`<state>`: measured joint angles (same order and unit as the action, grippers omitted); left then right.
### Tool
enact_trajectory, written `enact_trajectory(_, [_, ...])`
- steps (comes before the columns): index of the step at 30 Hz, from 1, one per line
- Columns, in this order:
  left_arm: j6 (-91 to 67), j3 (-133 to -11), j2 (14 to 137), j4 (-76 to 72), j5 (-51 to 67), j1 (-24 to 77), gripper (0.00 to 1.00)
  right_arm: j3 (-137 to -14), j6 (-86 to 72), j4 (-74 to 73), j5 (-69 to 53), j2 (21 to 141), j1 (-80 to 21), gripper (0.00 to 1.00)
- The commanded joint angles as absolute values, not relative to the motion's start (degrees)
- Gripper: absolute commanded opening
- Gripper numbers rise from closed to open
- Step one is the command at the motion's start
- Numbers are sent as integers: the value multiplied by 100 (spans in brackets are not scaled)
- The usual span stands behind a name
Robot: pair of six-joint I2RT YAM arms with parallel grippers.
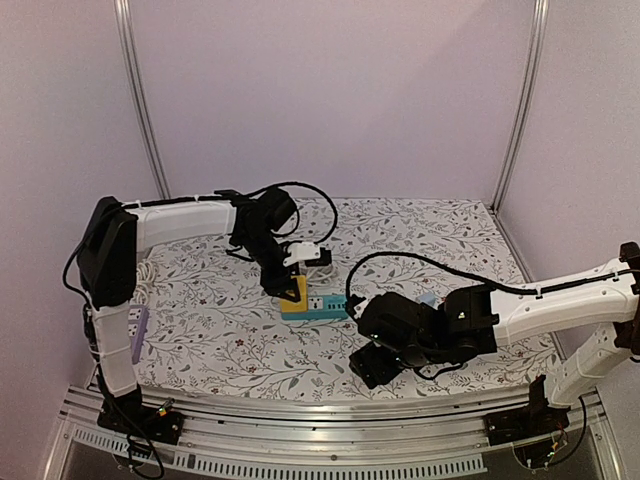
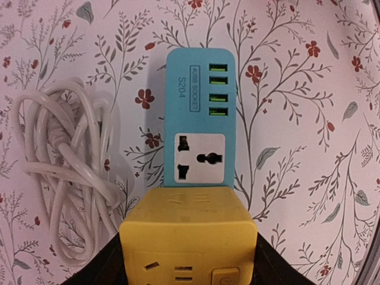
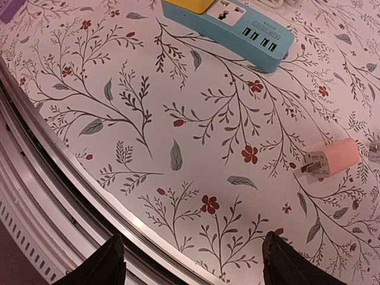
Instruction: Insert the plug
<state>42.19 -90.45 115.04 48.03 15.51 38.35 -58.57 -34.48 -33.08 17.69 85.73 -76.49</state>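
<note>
A yellow cube-shaped plug adapter (image 2: pixel 189 237) stands on one end of the blue power strip (image 2: pixel 199 119), and my left gripper (image 2: pixel 189 264) is shut on its two sides. How deep it sits in the strip is hidden. The strip's free white socket and green USB ports face up. From above, the left gripper (image 1: pixel 285 283) is over the yellow cube (image 1: pixel 295 292) and the strip (image 1: pixel 322 303). My right gripper (image 3: pixel 193 261) hangs open and holds nothing, low over the table's front edge (image 1: pixel 375 365). A small pink plug (image 3: pixel 332 159) lies on the cloth, to its right.
A coiled white cable (image 2: pixel 65 178) lies beside the strip. A purple object (image 1: pixel 139 335) lies at the table's left edge. The metal front rail (image 3: pixel 59 178) runs just under the right gripper. A black cable (image 1: pixel 420 262) loops over the right arm.
</note>
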Motion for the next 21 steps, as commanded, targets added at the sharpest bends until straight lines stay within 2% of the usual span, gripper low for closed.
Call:
enact_trajectory(1, [4131, -8561, 11755, 4926, 1060, 3914, 0, -5811, -3522, -3316, 1829, 8644, -7701, 78])
enact_trajectory(8, [4088, -7860, 11693, 4492, 604, 4075, 0, -5765, -3435, -3288, 1826, 8635, -7697, 78])
enact_trajectory(16, [3971, -7952, 11569, 4364, 689, 4049, 2, -5781, -3135, -3171, 1898, 8672, -7696, 79])
enact_trajectory(18, [3905, -8007, 11490, 4354, 823, 4023, 14, -5813, -3040, -3139, 1934, 8708, -7693, 79])
enact_trajectory(19, [3902, -8028, 11445, 4373, 944, 4003, 24, -5824, -2977, -3118, 1956, 8731, -7694, 79])
enact_trajectory(20, [3893, -8051, 11391, 4365, 1017, 3987, 46, -5847, -2923, -3100, 1974, 8755, -7694, 79])
enact_trajectory(21, [3857, -8073, 11352, 4351, 1050, 3976, 87, -5866, -2880, -3075, 1989, 8778, -7692, 80])
